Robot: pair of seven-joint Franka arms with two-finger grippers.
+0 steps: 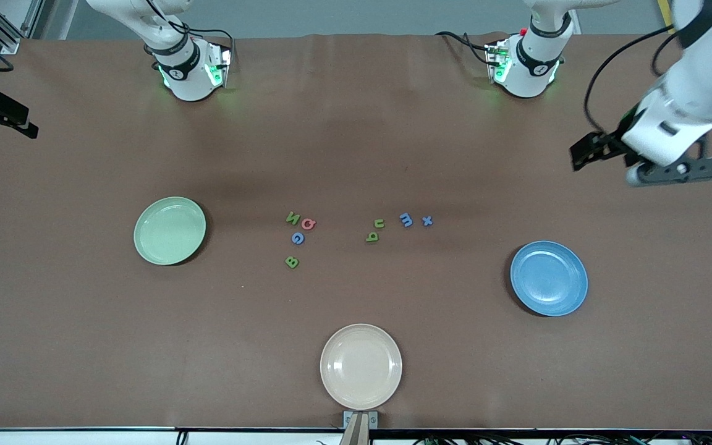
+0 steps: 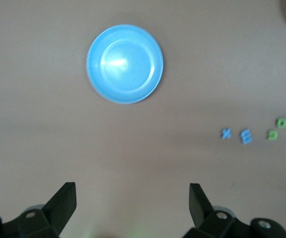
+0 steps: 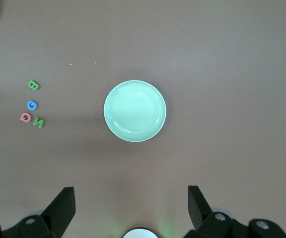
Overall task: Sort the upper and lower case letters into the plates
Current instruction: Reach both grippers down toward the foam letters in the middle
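The mint green plate (image 1: 169, 230) lies toward the right arm's end of the table, the sky blue plate (image 1: 549, 278) toward the left arm's end, both bare. Between them lie 8 small letters (image 1: 356, 230) in 2 clusters. A cream plate (image 1: 361, 366) lies nearest the front camera. The left gripper (image 2: 132, 198) hangs over its table end, fingers spread, holding nothing; the right gripper (image 3: 131, 199) beyond the green plate, at the table's edge, likewise.
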